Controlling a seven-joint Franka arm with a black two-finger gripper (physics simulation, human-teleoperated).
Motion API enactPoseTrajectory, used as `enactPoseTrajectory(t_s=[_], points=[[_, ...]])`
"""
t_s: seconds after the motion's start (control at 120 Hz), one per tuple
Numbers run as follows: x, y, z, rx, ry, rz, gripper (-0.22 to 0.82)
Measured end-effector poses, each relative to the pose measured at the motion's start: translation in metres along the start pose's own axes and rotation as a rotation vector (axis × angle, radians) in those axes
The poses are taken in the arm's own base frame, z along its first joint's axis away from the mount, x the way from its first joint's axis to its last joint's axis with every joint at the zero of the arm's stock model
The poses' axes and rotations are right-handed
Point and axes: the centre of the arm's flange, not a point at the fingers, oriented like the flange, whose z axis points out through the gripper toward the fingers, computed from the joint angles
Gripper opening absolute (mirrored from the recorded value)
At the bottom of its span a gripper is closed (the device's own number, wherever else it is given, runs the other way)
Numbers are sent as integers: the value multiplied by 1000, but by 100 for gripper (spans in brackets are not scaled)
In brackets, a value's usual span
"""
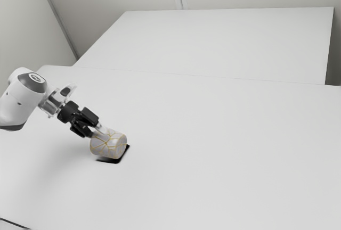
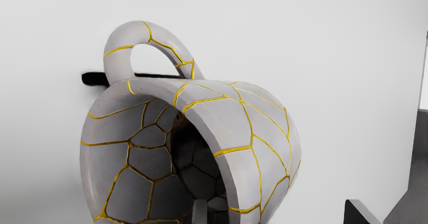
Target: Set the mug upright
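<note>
White tabletop (image 1: 213, 150), with a gold-veined mug (image 1: 109, 145) laid on its side

Smooth, pale grey walls are given to the mug, crossed inside and out by raised-looking gold lines in an irregular net. Its body is rounded, its rim thick, its interior darkly shaded. The mouth is turned toward the gripper (image 1: 97, 131), and a looped handle (image 2: 117, 62) is seen standing out from the side of the body. The mug is placed in the exterior view's left half, just beyond the end of the arm (image 1: 24, 99). The fingers are held apart: one is seen within the mouth, the other outside the mug with a gap beside the wall, so nothing is gripped.

Beneath the mug a flat black shape (image 1: 110, 160) is seen; whether it is shadow or a thin object cannot be told. A dark, thin line (image 1: 15, 223) is seen at the exterior view's lower left corner. Behind the tabletop's far edge, a second white surface (image 1: 213, 43) is set, backed by pale walls (image 1: 96, 1). Broad, matte white surface is spread from the mug toward the exterior view's right, and the approach to the mouth is occupied by the gripper itself.
</note>
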Motion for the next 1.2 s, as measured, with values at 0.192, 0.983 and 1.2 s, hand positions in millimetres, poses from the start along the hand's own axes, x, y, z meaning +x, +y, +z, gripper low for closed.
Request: enactPoseTrajectory(t_s=[0.192, 0.983, 1.2], points=[[-1, 3, 3, -20, -17, -50, -1], [9, 234, 22, 530, -177, 273, -18], [-12, 243, 54, 785, -165, 305, -18]])
